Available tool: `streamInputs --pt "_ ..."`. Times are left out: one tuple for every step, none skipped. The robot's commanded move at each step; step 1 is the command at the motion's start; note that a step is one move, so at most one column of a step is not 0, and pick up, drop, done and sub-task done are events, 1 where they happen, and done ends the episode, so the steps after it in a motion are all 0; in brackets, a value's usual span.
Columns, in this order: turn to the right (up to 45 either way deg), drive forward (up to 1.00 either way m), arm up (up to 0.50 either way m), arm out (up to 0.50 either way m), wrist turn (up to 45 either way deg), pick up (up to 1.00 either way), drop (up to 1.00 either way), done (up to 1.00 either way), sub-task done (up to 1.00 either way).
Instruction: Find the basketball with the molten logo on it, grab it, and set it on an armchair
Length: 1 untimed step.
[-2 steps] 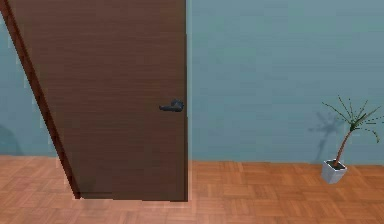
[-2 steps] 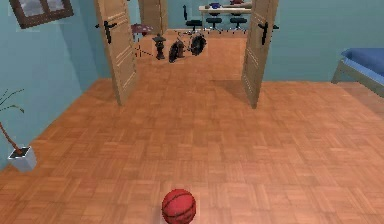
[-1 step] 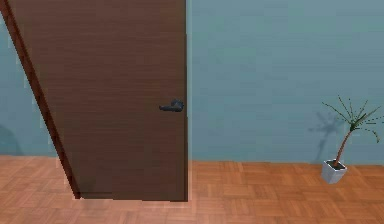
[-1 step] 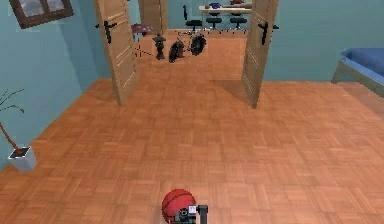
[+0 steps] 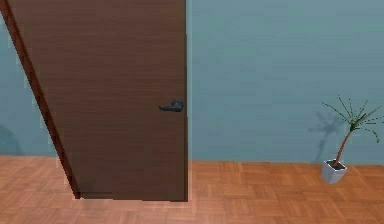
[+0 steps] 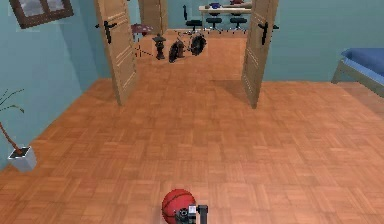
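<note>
Gripper (image 6: 190, 213): located at the bottom edge of the arm side view, just right of centre, with a white marker square on its body. Finger spacing cannot be determined. A round red-orange ball (image 6: 175, 202) sits directly at the gripper, on its upper-left side in the picture. Whether the gripper holds the ball or the ball rests on the floor (image 6: 200, 140) cannot be determined. The floor is orange-brown parquet and extends outward from the ball to a doorway. At the doorway, two wooden door leaves stand open, one on the left (image 6: 120, 45) and one on the right (image 6: 262, 45). Beyond the doorway there are dark office chairs (image 6: 215, 18) and a dark object on the floor (image 6: 180, 50), too small to identify. At the arm side view's right edge is the corner of a blue bed (image 6: 362, 68). At its left edge, a thin-leaved plant (image 6: 12, 130) stands in a white pot against the teal wall (image 6: 50, 70). A dark frame (image 6: 40, 10) hangs on that wall. In the forward view, a dark brown door (image 5: 110, 90) with a dark handle (image 5: 172, 105) stands close ahead. The same kind of potted plant (image 5: 345, 140) stands at the right.
</note>
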Motion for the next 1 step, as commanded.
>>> streamInputs --pt "0.0 0.0 0.0 0.0 45.0 0.0 0.0 0.0 0.0"
